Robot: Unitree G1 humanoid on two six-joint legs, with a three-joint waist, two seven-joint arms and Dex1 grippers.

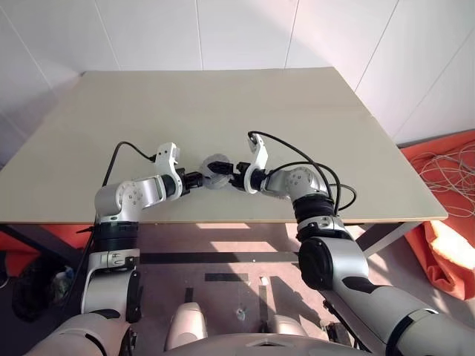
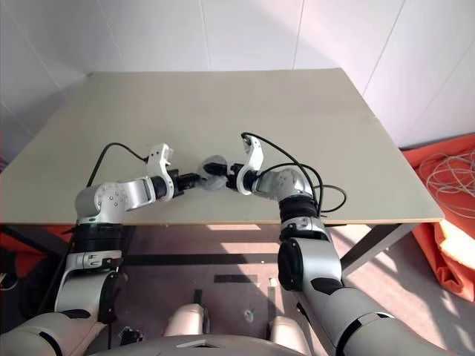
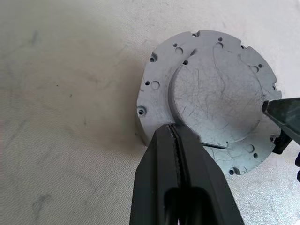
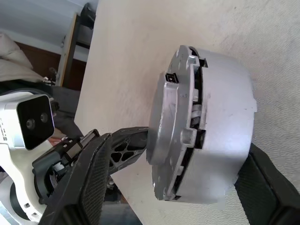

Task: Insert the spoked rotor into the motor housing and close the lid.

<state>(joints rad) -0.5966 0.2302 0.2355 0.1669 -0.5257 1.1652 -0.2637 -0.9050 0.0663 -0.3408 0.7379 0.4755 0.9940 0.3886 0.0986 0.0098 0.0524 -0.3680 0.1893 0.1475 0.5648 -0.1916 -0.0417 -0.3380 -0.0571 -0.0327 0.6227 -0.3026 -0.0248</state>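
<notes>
My left claw (image 3: pixel 176 140) is clenched against the grey lid (image 3: pixel 211 93) on the housing (image 4: pixel 220 126), which rests between my arms on the table (image 1: pixel 223 104); my right claw (image 4: pixel 173 187) straddles it, spread wide; that has no grip on it yet.

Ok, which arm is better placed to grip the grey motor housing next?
Right, probably. The right gripper straddles the motor housing, one finger on each side, while the left gripper is shut, with just its tip against the flat face.
</notes>
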